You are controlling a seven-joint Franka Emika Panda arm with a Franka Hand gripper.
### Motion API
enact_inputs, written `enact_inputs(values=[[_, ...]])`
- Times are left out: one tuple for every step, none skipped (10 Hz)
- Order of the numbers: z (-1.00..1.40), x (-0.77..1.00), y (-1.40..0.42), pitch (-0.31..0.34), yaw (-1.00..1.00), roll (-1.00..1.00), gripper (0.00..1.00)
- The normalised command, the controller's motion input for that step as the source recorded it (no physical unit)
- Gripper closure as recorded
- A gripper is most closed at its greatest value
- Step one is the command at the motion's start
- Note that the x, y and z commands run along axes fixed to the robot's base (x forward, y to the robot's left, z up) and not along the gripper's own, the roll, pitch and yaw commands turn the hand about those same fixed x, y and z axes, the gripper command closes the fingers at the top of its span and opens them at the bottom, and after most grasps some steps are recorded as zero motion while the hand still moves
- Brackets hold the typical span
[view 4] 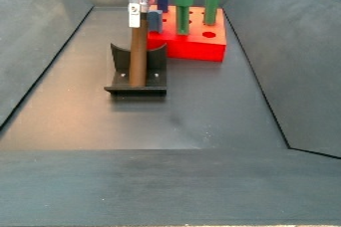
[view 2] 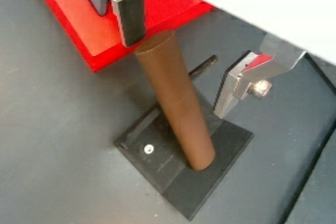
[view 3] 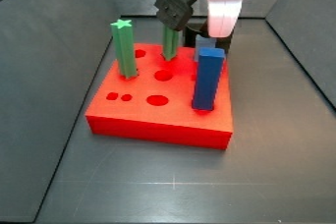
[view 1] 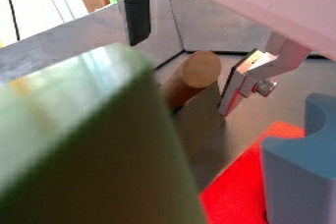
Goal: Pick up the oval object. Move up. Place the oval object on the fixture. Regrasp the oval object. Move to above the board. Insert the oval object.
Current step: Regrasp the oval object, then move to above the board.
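Note:
The oval object (view 2: 174, 100) is a long brown peg that stands slightly tilted on the dark fixture (view 2: 178, 164). In a side view the oval object (view 4: 136, 54) leans against the upright of the fixture (view 4: 154, 75). My gripper (view 2: 182, 69) is open at the peg's top end. One finger (view 2: 129, 17) sits on the board side and the other finger (view 2: 241, 83) on the far side, and neither presses the peg. The wrist views also show the peg's rounded end (view 1: 199, 69) between the plates of the gripper (view 1: 187, 71). The red board (view 4: 200, 42) lies just beyond the fixture.
Two green pegs, one star-topped, and a blue square peg (view 3: 207, 79) stand in the board (view 3: 157, 110). The gripper (view 3: 217, 17) hangs behind them. A green peg (view 1: 79, 140) and a notched pale blue block (view 1: 302, 159) loom close to the wrist. Grey bin walls (view 4: 54, 52) surround the floor.

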Motion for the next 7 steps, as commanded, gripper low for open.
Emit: enact_inputs(values=[[0.33,0.00,0.00,0.000,0.00,0.00,1.00],[1.00,-0.23,-0.16,0.240,0.30,0.00,1.00],[1.00,-0.23,-0.17,0.233,0.29,-0.01,1.00],[1.00,-0.20,-0.16,0.135,0.22,-0.02,1.00],[1.00,-0.18,-0.14,0.082,0.18,-0.04,1.00],[1.00,-0.17,-0.13,0.040,0.13,-0.05,1.00],[1.00,-0.17,-0.12,0.018,0.09,-0.06,1.00]])
